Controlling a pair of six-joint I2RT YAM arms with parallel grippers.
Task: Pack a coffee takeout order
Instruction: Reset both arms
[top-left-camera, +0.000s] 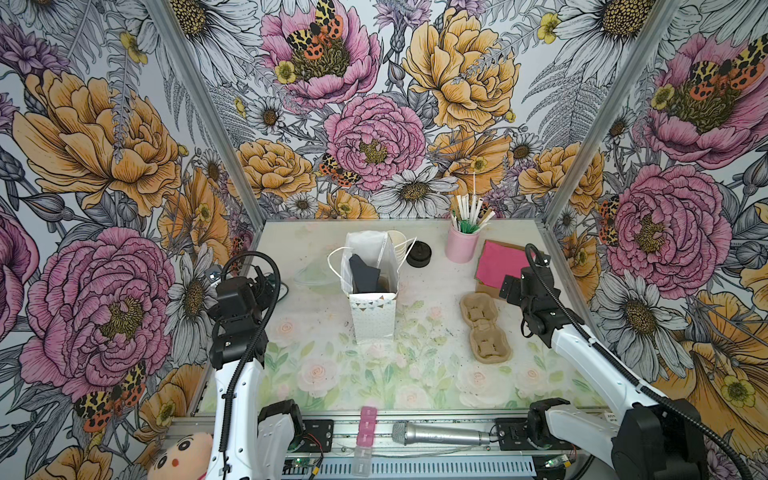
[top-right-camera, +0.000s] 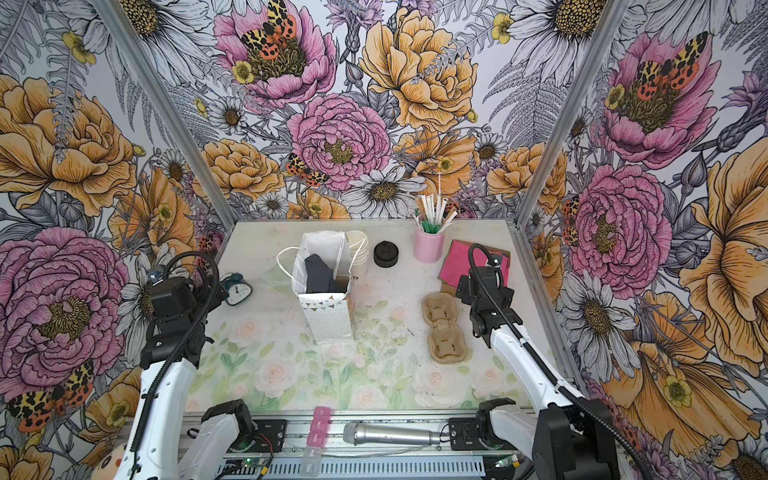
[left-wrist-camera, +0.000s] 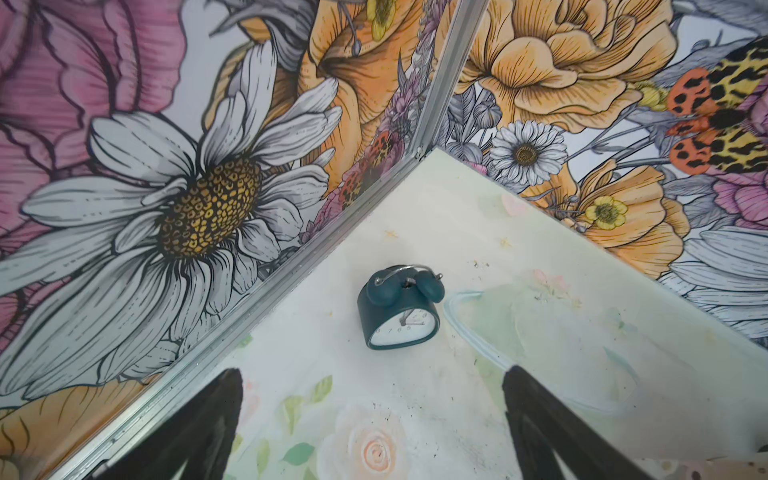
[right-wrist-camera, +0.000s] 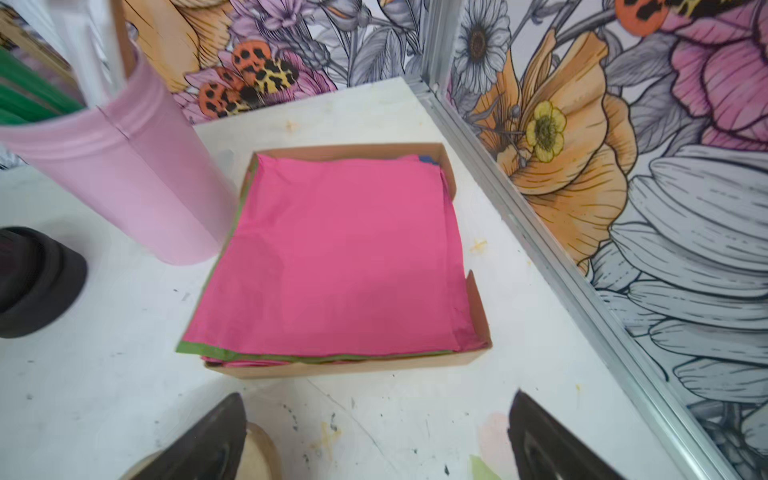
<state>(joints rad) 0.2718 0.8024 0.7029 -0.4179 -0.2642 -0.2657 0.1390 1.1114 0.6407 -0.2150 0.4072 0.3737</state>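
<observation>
fingers (right-wrist-camera: 195, 444) wide apart on the right gripper (right-wrist-camera: 374, 440), nothing pinched, hanging near the front wall of the cardboard tray (right-wrist-camera: 353, 368) of pink napkins. same deal on the left gripper (left-wrist-camera: 370, 428), spread and empty, near the clock (left-wrist-camera: 399, 307). black napkin (top-left-camera: 363, 272) already down in the paper bag (top-left-camera: 372, 318); white paper cup (top-left-camera: 397, 243) just behind the bag, black lid (top-left-camera: 418, 253) beside that on the table. probably lid next: come straight down, pinch gently across the dome, steer clear of the pink straw cup (top-left-camera: 461, 245).

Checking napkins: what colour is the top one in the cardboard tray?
Bright pink; the top napkin shows best in the right wrist view.
</observation>
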